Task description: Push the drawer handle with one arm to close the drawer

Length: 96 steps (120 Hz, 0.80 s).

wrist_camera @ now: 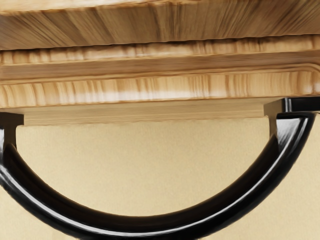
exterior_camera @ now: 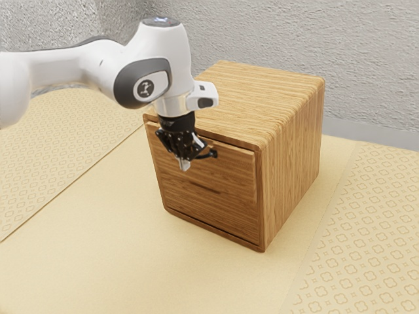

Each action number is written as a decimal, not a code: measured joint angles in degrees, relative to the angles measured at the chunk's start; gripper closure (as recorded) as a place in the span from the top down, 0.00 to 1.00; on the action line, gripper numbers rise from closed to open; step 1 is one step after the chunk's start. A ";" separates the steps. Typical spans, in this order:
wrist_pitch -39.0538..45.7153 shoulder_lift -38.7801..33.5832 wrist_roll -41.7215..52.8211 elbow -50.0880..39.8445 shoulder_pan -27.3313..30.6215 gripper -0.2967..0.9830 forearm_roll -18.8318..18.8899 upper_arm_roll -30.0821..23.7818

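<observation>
Gripper (exterior_camera: 184, 157) at the handle (exterior_camera: 212, 154); grip state indeterminable. Drawer (exterior_camera: 232, 171) front protrudes slightly past cabinet (exterior_camera: 294, 144) edge; tabletop (exterior_camera: 144, 261) extends forward.

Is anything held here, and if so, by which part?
That cannot be told: the gripper is at the black handle, but any hold on it is unclear.

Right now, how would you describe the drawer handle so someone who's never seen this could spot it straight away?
Find the wooden cabinet, then the drawer high on its front. The handle is a glossy black bar, bowed out like a half ring, both ends meeting the drawer. The gripper beside it is black too, but hangs from the white arm.
</observation>
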 joint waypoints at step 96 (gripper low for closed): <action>-17.77 -38.81 -3.47 -17.55 0.05 0.63 -11.44 -0.14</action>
